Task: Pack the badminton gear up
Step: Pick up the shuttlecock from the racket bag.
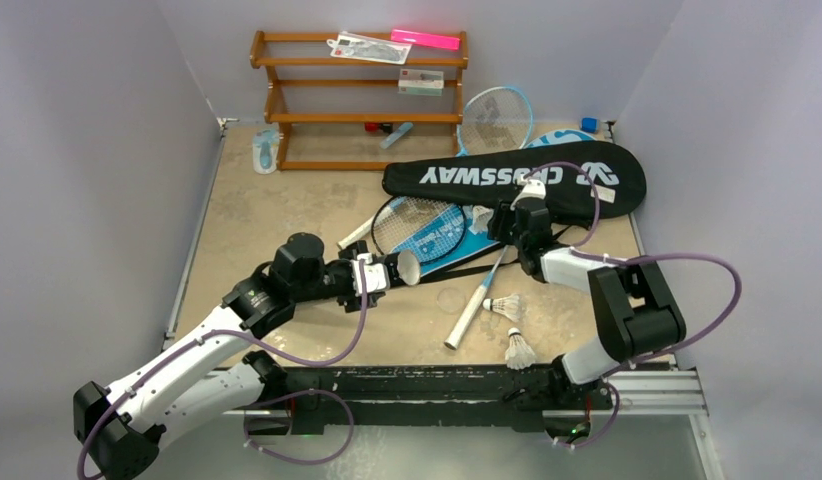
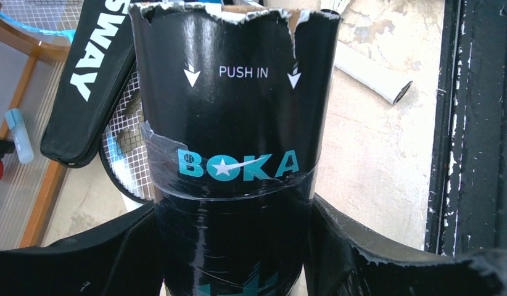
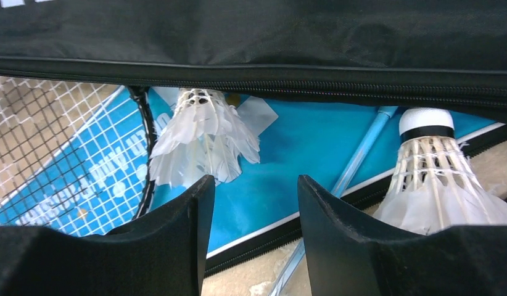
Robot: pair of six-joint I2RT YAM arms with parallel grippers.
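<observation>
My left gripper [image 1: 375,275] [image 2: 232,213] is shut on the long black tube [image 1: 392,271] [image 2: 232,117], marked "BOKA"; its torn open end points right. My right gripper [image 1: 507,225] [image 3: 254,182] stands open and empty at the lower edge of the black CROSSWAY cover [image 1: 507,176] [image 3: 269,37], over the blue cover [image 1: 449,243] [image 3: 300,154]. One white shuttlecock [image 3: 201,135] lies just ahead of its fingers and another [image 3: 433,179] to their right. The black racket [image 1: 419,225] rests on the blue cover. Two shuttlecocks [image 1: 505,306] [image 1: 518,350] lie near a white racket handle [image 1: 467,315]. A light-blue racket [image 1: 495,120] leans at the rack.
The brown wooden rack [image 1: 362,90] stands at the back with a pink bar [image 1: 425,39] and clear packets [image 1: 367,47] on it. A pale-blue object [image 1: 265,150] lies to its left. Grey walls close both sides. A black rail [image 1: 437,385] runs along the near edge.
</observation>
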